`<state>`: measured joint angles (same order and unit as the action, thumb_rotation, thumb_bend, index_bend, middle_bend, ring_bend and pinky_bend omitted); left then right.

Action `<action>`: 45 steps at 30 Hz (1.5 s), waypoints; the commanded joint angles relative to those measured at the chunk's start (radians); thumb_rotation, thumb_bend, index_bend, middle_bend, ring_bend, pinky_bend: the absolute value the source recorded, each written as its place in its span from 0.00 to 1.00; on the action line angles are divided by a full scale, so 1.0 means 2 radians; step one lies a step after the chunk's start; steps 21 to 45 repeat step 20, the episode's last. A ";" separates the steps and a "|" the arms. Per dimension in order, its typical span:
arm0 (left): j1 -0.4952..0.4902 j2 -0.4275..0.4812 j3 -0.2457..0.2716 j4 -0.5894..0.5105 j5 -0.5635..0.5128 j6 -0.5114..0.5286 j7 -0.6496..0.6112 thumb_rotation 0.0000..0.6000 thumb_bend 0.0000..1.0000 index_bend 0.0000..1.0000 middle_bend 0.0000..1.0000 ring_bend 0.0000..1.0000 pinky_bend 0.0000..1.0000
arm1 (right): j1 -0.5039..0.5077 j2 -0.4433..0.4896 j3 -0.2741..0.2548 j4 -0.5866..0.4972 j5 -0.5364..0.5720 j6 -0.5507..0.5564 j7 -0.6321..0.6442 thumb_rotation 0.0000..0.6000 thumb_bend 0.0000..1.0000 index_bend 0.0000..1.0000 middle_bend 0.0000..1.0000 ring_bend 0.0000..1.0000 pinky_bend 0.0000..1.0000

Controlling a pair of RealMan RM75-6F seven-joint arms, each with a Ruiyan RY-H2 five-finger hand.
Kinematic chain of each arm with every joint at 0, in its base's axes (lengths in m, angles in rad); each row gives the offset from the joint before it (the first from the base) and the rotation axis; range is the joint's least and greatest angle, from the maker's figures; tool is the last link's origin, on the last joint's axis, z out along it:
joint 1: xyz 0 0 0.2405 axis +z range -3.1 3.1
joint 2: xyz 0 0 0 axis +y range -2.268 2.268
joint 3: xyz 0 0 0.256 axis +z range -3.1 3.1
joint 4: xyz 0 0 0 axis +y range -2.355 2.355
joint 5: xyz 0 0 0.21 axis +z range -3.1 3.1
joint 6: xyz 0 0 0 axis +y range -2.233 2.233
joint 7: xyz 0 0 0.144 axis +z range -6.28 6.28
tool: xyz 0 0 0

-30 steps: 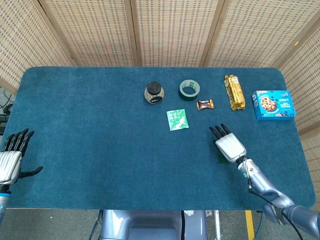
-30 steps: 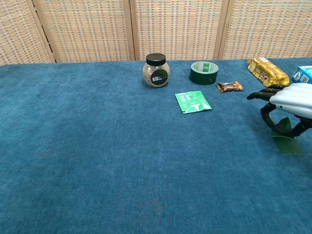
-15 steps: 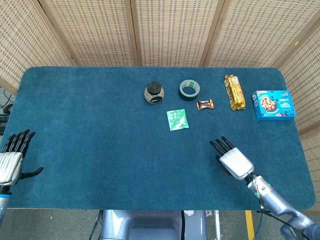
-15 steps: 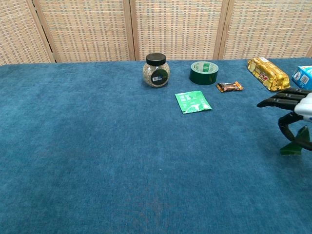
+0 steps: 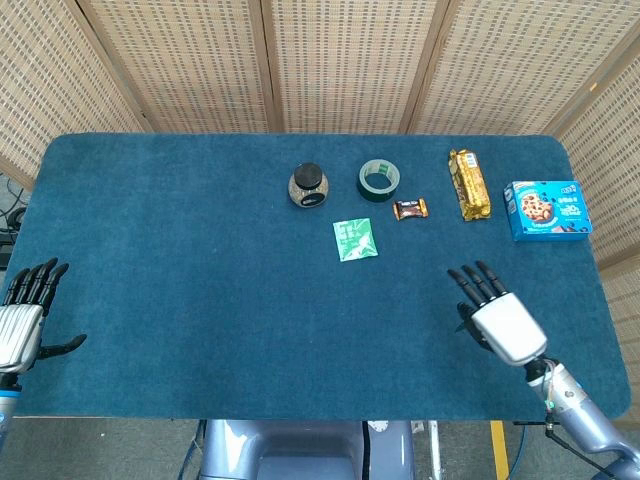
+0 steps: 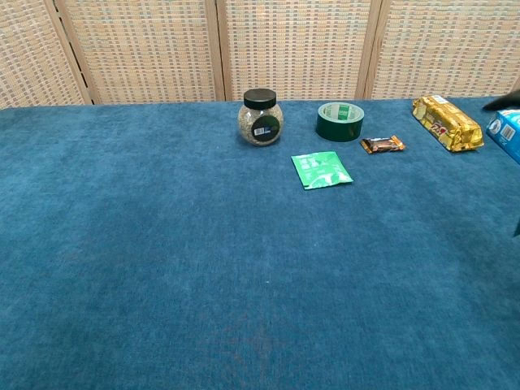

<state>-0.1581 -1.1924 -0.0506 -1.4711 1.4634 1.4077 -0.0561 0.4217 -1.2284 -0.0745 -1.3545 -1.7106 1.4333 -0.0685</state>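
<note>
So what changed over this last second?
The right hand drew back toward the robot and to its right, carrying off the dark green packet it pinched; that packet is hidden now. The left hand, glass jar and light green sachet stayed put.

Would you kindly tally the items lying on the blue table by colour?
Green: 2, tape roll and sachet
Gold: 1, snack pack
Brown: 1, small candy
Blue: 1, cookie box
Clear with black lid: 1, jar
Total: 6
</note>
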 commanded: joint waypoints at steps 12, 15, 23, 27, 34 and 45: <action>0.018 0.017 0.008 -0.007 0.029 0.042 -0.031 1.00 0.00 0.00 0.00 0.00 0.00 | -0.080 0.022 0.039 -0.069 0.072 0.077 0.013 1.00 0.00 0.03 0.00 0.00 0.00; 0.022 0.020 0.012 -0.008 0.037 0.048 -0.035 1.00 0.00 0.00 0.00 0.00 0.00 | -0.096 0.028 0.038 -0.087 0.074 0.090 0.011 1.00 0.00 0.03 0.00 0.00 0.00; 0.029 0.022 0.015 -0.007 0.051 0.067 -0.044 1.00 0.00 0.00 0.00 0.00 0.00 | -0.118 0.036 0.038 -0.107 0.065 0.120 -0.002 1.00 0.00 0.03 0.00 0.00 0.00; 0.029 0.022 0.015 -0.007 0.051 0.067 -0.044 1.00 0.00 0.00 0.00 0.00 0.00 | -0.118 0.036 0.038 -0.107 0.065 0.120 -0.002 1.00 0.00 0.03 0.00 0.00 0.00; 0.029 0.022 0.015 -0.007 0.051 0.067 -0.044 1.00 0.00 0.00 0.00 0.00 0.00 | -0.118 0.036 0.038 -0.107 0.065 0.120 -0.002 1.00 0.00 0.03 0.00 0.00 0.00; 0.029 0.022 0.015 -0.007 0.051 0.067 -0.044 1.00 0.00 0.00 0.00 0.00 0.00 | -0.118 0.036 0.038 -0.107 0.065 0.120 -0.002 1.00 0.00 0.03 0.00 0.00 0.00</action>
